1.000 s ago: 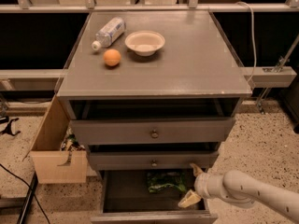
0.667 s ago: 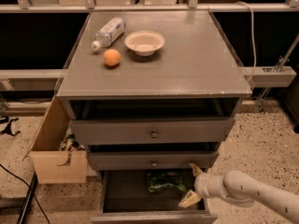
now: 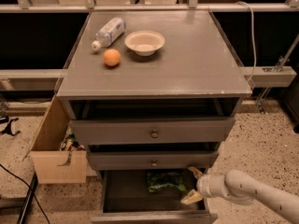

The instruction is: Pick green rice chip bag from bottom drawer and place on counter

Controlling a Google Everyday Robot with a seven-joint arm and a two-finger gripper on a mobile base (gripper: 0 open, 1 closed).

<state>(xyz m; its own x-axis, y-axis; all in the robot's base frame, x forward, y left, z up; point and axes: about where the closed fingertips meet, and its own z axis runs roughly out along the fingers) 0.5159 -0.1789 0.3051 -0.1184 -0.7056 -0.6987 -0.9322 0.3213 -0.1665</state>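
Observation:
The green rice chip bag (image 3: 166,181) lies crinkled at the back of the open bottom drawer (image 3: 131,197), under the front of the middle drawer. My gripper (image 3: 193,185) reaches in from the right on a white arm, at the drawer's right side, just right of the bag. Its two tan fingers are spread apart, one up near the middle drawer's edge and one (image 3: 190,199) low in the drawer. It holds nothing. The grey counter (image 3: 187,64) tops the cabinet.
On the counter stand a white bowl (image 3: 145,42), an orange (image 3: 111,57) and a lying plastic bottle (image 3: 108,32). A light wooden box (image 3: 58,148) with clutter sits left of the cabinet. Two upper drawers with knobs (image 3: 153,134) are slightly pulled out. A cable lies on the floor at left.

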